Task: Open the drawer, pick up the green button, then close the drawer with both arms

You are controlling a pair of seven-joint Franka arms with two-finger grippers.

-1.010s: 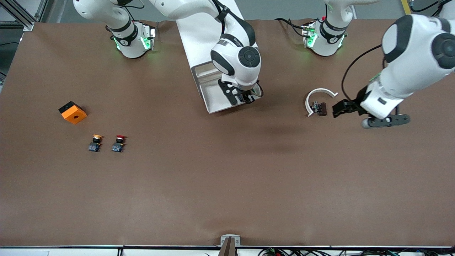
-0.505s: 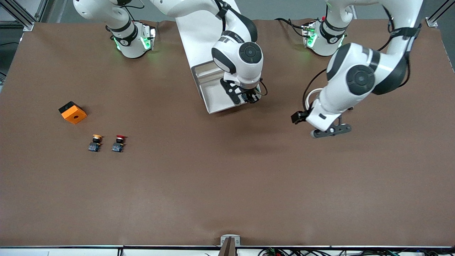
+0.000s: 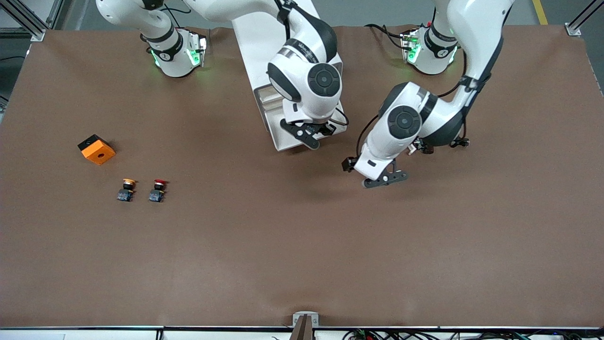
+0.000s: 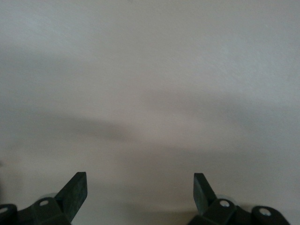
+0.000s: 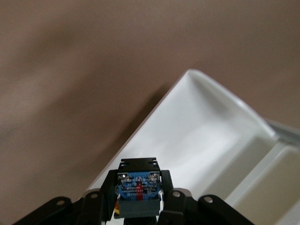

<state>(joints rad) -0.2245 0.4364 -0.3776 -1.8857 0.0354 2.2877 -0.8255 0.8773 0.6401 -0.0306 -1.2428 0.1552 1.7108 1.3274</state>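
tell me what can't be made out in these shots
- Button: cap colour hidden, right wrist view, by the right pincer shut on it; front view, by the arm's wrist.
- Drawer: its contents, partly covered in the front view by the right arm.
- Left pincer: open, facing only blurred surface.

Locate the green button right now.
The button is clamped in the right gripper, raised over the open drawer at the table's middle; only its bluish base shows in the right wrist view.
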